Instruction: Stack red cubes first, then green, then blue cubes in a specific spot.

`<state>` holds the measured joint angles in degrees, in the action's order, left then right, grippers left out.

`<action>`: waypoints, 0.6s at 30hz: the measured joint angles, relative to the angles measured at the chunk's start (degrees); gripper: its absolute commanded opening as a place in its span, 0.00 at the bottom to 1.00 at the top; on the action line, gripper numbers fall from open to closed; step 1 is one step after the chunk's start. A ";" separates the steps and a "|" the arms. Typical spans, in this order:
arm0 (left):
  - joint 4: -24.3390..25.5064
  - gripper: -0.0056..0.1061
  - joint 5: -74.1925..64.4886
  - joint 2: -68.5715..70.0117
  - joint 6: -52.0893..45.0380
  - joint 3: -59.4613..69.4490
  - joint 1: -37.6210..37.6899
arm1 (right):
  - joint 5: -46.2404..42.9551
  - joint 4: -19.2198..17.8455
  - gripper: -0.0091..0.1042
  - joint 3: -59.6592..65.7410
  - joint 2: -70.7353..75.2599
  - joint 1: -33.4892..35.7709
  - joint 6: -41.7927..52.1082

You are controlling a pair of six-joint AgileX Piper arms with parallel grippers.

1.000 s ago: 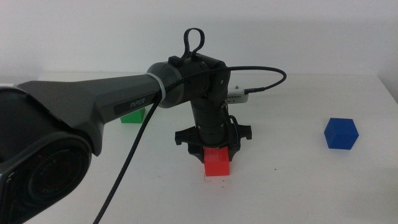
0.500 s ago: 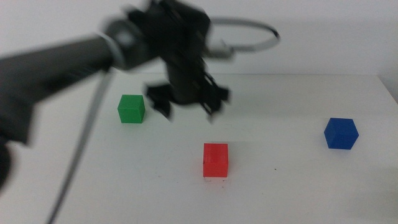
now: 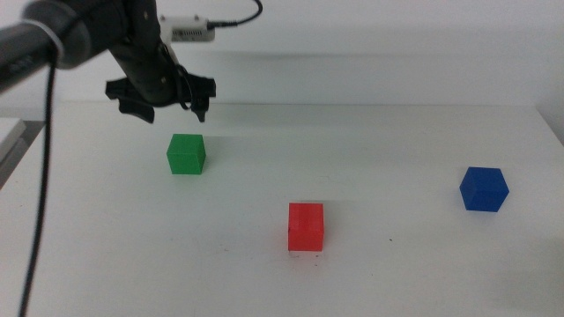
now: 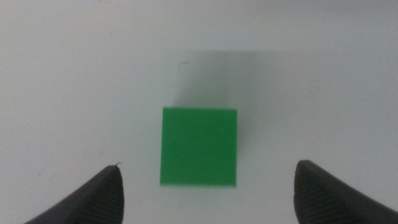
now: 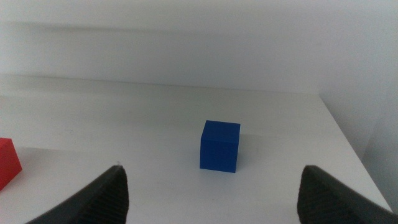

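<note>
Hovering above the matte green cube (image 3: 186, 153), left gripper (image 3: 160, 99) fingers spread; right gripper (image 5: 211, 186) fingers spread, tips cropped.

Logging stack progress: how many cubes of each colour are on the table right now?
Red cube: 1
Green cube: 1
Blue cube: 1
Total: 3, all apart on the table, none stacked.

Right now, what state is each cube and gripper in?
red cube: resting alone on the table, released.
green cube: on the table, ungrasped.
blue cube: on the table, untouched.
left gripper: open, above the green cube.
right gripper: open, facing the blue cube.
</note>
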<state>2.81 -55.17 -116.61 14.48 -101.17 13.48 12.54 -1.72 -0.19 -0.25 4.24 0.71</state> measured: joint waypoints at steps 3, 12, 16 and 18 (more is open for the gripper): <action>-0.25 0.89 2.29 -2.96 -0.81 0.00 -0.28 | 0.00 0.00 0.80 0.00 0.00 0.00 0.00; -0.34 0.85 6.28 -9.89 -2.38 0.00 -0.28 | 0.00 0.00 0.80 0.00 0.00 0.00 0.00; -0.76 0.66 6.70 -11.66 -2.50 0.00 -0.51 | 0.00 0.00 0.80 0.00 0.00 0.00 0.00; -2.11 0.49 6.69 -11.91 -3.24 0.00 -1.02 | 0.00 0.00 0.80 0.00 0.00 0.00 0.00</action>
<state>0.70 -48.48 -128.52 11.24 -101.17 12.47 12.54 -1.72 -0.19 -0.25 4.24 0.71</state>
